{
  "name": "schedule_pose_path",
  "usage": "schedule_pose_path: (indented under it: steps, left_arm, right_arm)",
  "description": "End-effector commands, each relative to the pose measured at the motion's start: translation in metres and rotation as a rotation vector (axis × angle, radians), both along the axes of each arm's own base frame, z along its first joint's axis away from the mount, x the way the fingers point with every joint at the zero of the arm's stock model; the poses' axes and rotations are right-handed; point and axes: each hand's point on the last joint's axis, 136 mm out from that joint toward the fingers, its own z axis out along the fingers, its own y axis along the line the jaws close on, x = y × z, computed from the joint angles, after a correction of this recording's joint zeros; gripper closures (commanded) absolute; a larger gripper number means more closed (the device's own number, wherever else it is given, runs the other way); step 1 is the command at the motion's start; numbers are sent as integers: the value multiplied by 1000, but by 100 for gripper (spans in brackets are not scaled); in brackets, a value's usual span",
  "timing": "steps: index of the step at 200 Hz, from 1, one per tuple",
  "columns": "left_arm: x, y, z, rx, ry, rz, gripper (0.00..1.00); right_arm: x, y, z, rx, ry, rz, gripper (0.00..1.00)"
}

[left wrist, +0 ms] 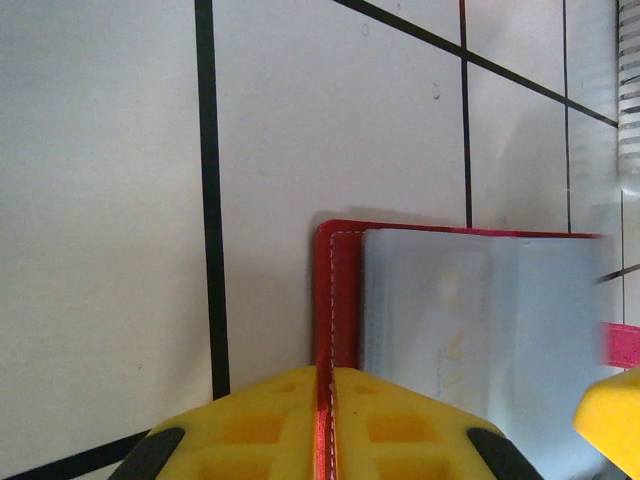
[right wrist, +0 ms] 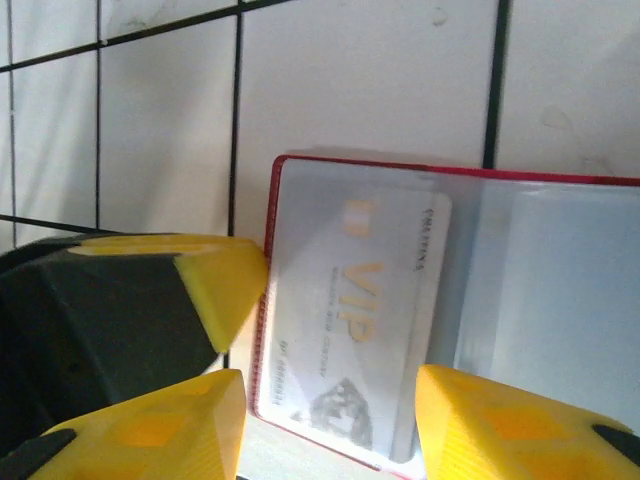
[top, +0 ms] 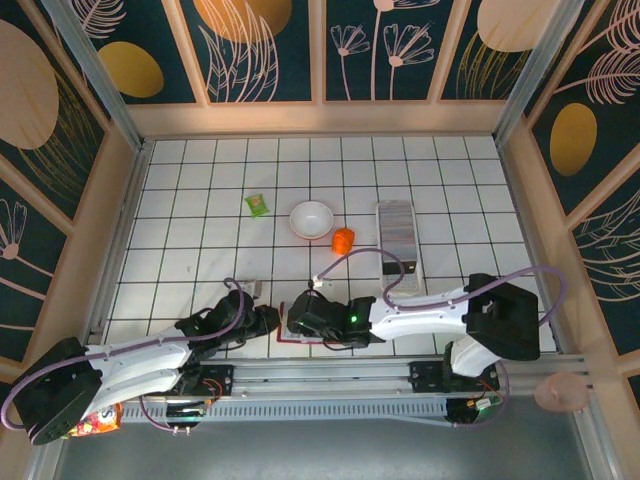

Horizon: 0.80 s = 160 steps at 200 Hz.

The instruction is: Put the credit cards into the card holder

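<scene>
My left gripper [left wrist: 325, 375] is at the bottom middle of the left wrist view. Its 2 yellow fingers [left wrist: 270, 425] are pressed together on the red stitched edge of the card holder [left wrist: 340, 290], so I hold the holder by that edge. The holder lies opened flat on the white gridded table [top: 200, 250], pale inside up. In the top view it shows as a thin red edge [top: 290, 341] at the bottom middle, mostly under my 2 wrists.

My right gripper [right wrist: 330, 390] hangs over the open holder [right wrist: 560, 300] with its 2 yellow fingers [right wrist: 150, 430] standing apart at the bottom of the right wrist view. Nothing is clamped between them. 1 VIP card [right wrist: 360, 300] sits in the holder's left clear pocket. Its near end lies between my fingertips, and I cannot tell whether they touch it.

Farther up the top view, right of middle, a clear tray [top: 402, 278] lies lengthwise. The credit cards [top: 396, 232] stand in it as a silvery ribbed row filling its upper part. Left of the tray is a small orange thing [top: 343, 240], with a white bowl [top: 311, 219] just beside it. A green packet [top: 258, 205] lies farther left, apart from the bowl.
</scene>
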Motion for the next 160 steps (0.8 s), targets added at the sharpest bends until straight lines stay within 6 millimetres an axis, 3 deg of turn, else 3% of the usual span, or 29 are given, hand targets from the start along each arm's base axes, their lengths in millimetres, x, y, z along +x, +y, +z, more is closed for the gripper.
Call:
schedule_pose_path:
  steps: [1,31,92,125,160]
  left_arm:
    - [-7,0,-5,-8,27,-20,87]
    - [-6,-1,-4,-11,23,-19,86]
    - [-7,-1,-4,-10,26,-24,83]
    - [-8,-1,-4,-15,28,-22,83]
    - [-8,-1,-4,-18,29,-23,83]
  right_arm:
    - [-2,-33,-9,-119,-4,-82,50]
    - [-12,-48,-25,-162,36,-108,49]
    - [-17,-63,-33,-259,30,-156,49]
    - [-18,-62,-39,-284,35,-159,45]
    - [-14,-40,-37,-183,32,-143,43]
